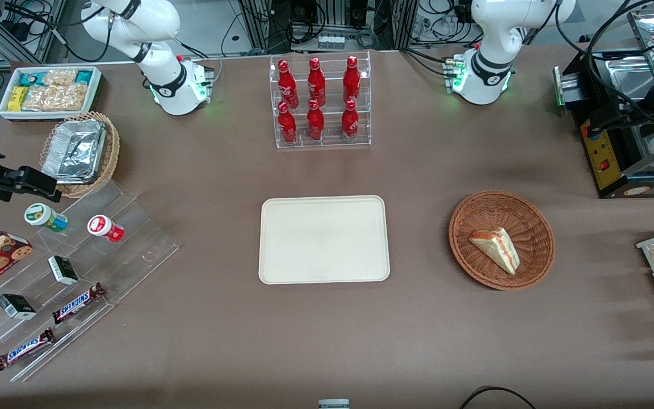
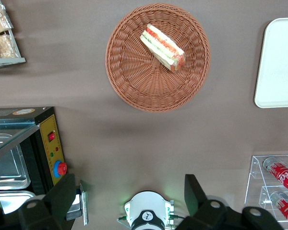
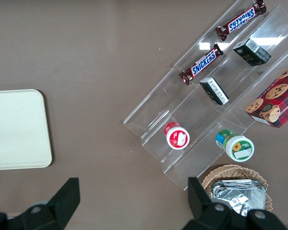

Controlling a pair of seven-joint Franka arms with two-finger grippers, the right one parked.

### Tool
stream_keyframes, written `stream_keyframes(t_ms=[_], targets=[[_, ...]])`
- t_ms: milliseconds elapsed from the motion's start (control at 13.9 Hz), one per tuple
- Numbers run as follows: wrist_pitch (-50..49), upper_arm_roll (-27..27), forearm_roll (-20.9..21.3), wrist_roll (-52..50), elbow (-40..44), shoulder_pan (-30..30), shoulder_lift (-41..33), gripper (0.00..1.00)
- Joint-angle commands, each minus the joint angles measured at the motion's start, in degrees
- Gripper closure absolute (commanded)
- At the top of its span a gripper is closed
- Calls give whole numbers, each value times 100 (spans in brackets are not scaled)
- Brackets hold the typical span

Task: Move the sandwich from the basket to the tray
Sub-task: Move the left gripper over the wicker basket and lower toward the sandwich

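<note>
Cream-beige and plain, the tray (image 1: 323,239) lies flat at the middle of the brown surface (image 1: 219,335), with nothing seen on it. Toward the working arm's end, well apart from the tray, the reddish-brown wicker basket (image 1: 501,239) is found, and the sandwich (image 1: 497,249) is lying in it, a wrapped white wedge whose point is turned toward the front camera. In the left wrist view its red and green filling edge (image 2: 163,46) is shown facing upward, and the wedge is seen lying across the weave (image 2: 157,56), slightly off the bowl's centre.

The gripper (image 2: 129,203) is held high above the surface, between the basket and the arm's base, with its jaws spread wide and nothing held between them.

For the reach to be done well, the jaws would best be brought directly over the wedge, turned so that the two flat bread faces are spanned, and lowered inside the rim. The clear wrap is judged slippery and the bread soft, so a gentle, centred closure is advised.
</note>
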Motion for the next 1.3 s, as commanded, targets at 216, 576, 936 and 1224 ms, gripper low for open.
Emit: stream_keyframes(t_ms=[216, 576, 936, 1224], targets=[[110, -24, 160, -47, -1, -68, 108, 0], [699, -147, 249, -705, -159, -138, 592, 0], [1620, -200, 249, -1689, -720, -227, 926, 0], [2744, -288, 231, -2901, -1634, -244, 883, 0]])
